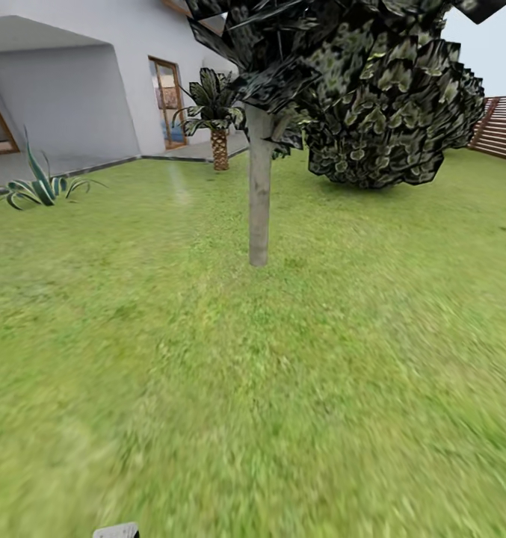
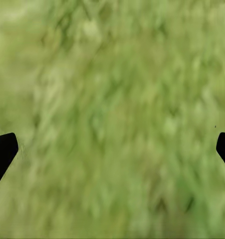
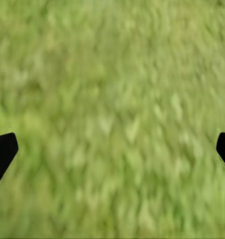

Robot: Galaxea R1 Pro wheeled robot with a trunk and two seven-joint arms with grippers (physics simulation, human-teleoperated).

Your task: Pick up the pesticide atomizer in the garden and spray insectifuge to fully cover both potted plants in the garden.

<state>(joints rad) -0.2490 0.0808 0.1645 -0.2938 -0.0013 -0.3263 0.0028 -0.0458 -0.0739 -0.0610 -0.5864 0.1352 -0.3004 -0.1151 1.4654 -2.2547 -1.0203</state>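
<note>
Search step judged underway: lawn (image 1: 297, 388) faced, tree trunk (image 1: 258, 194) ahead; both grippers (image 2: 112, 149) (image 3: 112, 149) spread, empty. Atomizer must be located next.

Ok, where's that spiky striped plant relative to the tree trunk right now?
In the head view the spiky plant sits far left at the lawn's edge beside the white house, well left of and beyond the grey tree trunk at centre.

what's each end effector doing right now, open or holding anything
Left end effector: open, fingertips wide apart, nothing between them, grass below.
Right end effector: open, fingertips wide apart, nothing held, grass below.
</note>
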